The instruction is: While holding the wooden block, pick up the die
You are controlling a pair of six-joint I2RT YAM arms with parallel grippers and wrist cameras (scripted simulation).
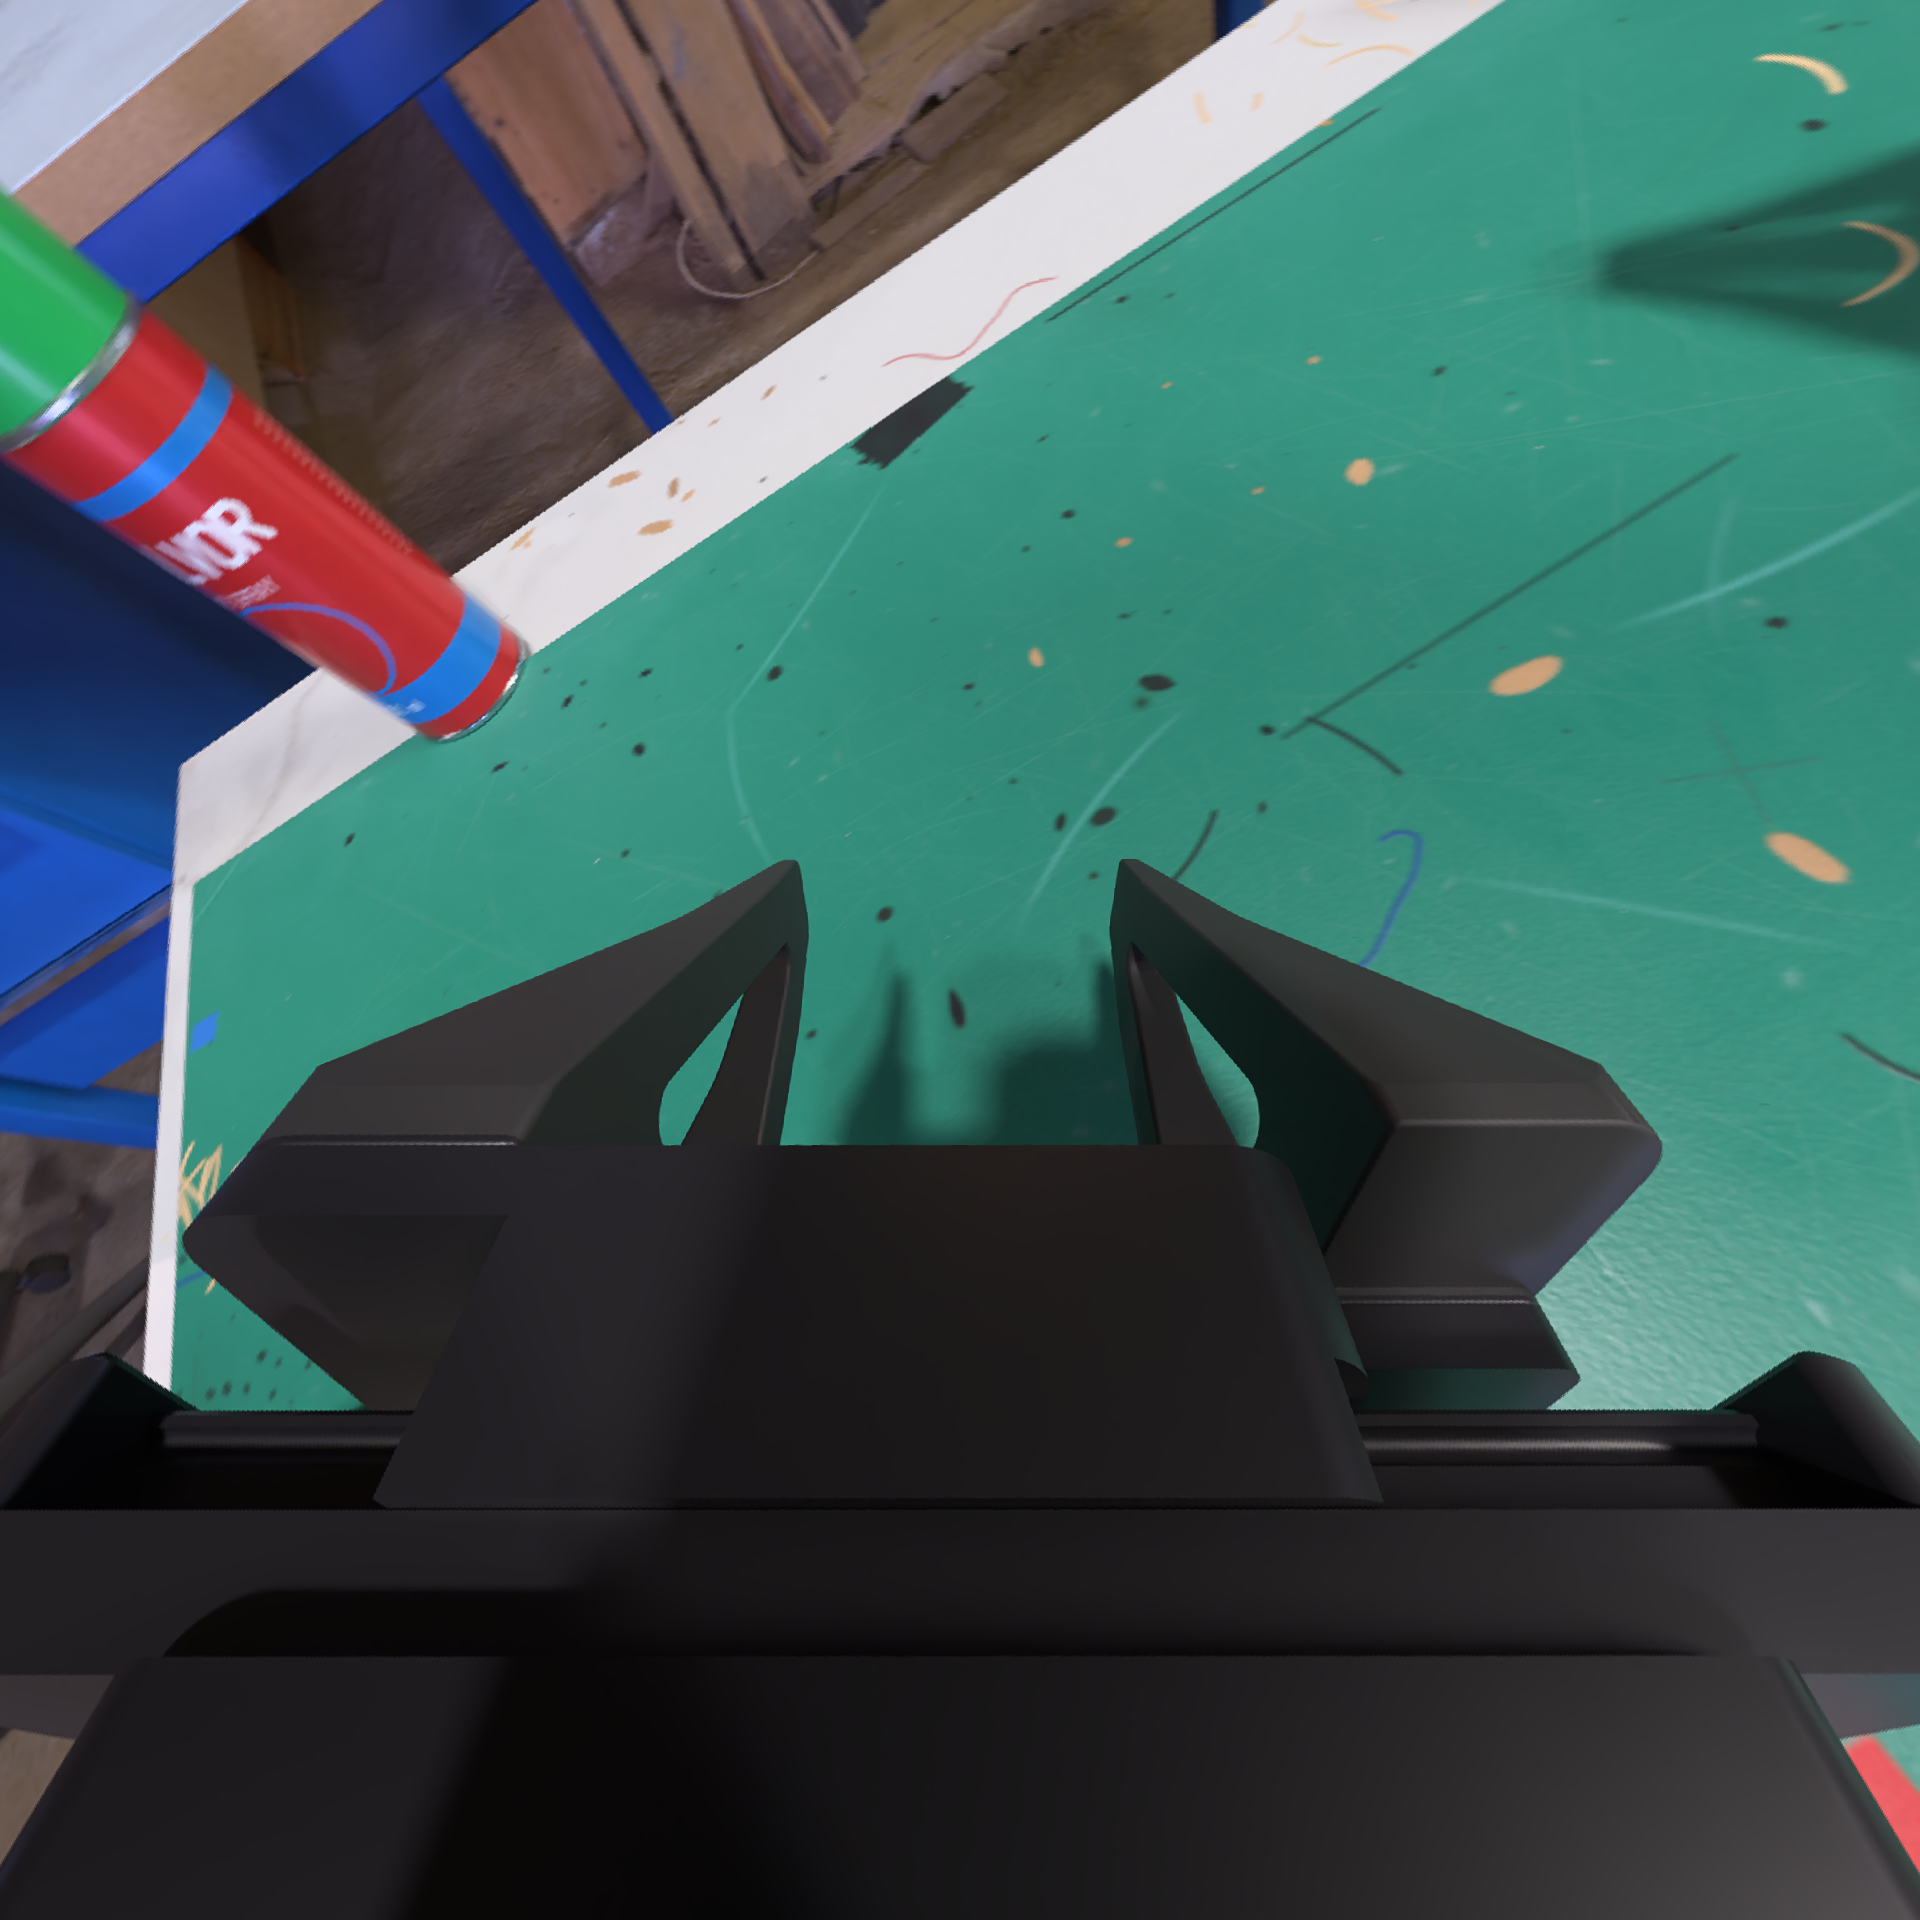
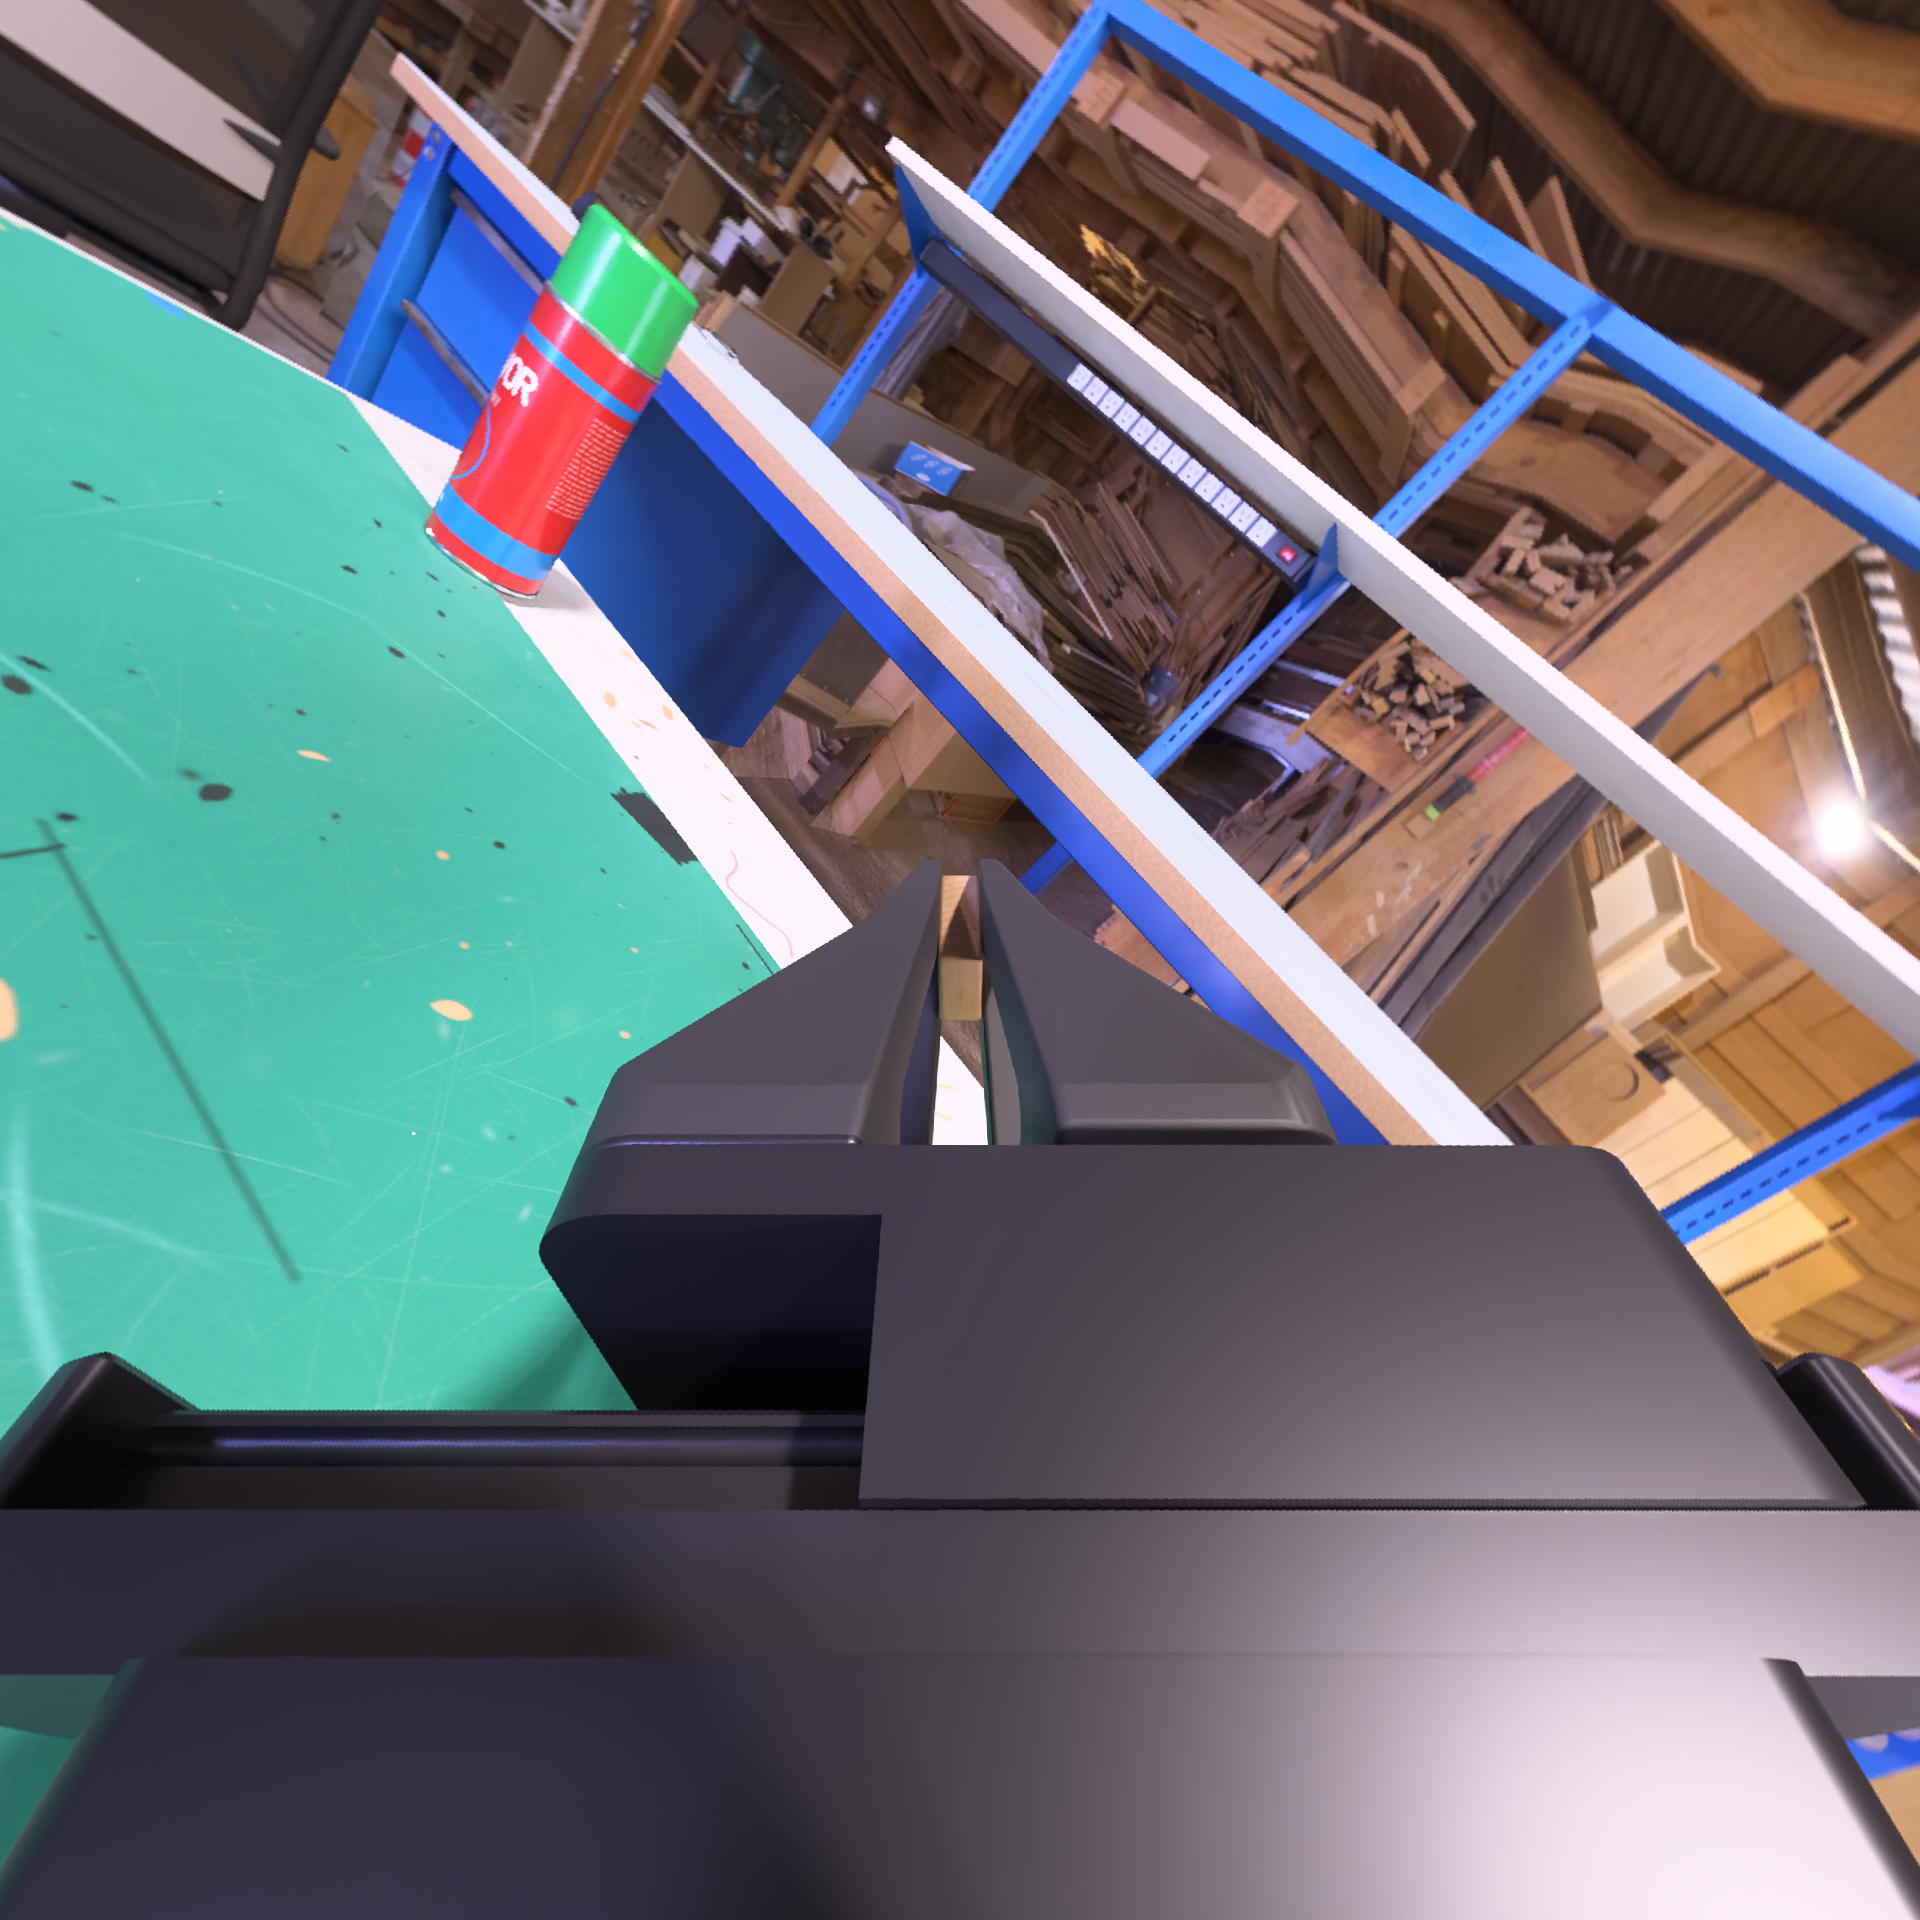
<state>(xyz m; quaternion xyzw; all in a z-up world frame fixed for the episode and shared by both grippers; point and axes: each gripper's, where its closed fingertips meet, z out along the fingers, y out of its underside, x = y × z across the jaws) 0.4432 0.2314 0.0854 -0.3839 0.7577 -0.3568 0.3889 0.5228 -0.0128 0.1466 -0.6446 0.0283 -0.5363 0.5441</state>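
Note:
My right gripper (image 2: 958, 875) is shut on a thin, pale wooden block (image 2: 960, 977). Only a sliver of the block shows between the fingers. The gripper holds it above the far edge of the table. My left gripper (image 1: 958, 885) is open and empty, low over the green cutting mat (image 1: 1351, 623), with its shadow on the mat between the fingers. I cannot make out a die in either view. A small red patch (image 1: 1886, 1789) shows at the bottom right corner of the left wrist view. It is mostly hidden by the gripper body, and I cannot tell what it is.
A red spray can with a green cap (image 1: 260, 540) stands at the mat's corner near the white table edge (image 1: 727, 436); it also shows in the right wrist view (image 2: 561, 416). A blue workbench and shelving (image 2: 935, 665) stand beyond the table. A dark shadow (image 1: 1766, 260) falls on the mat.

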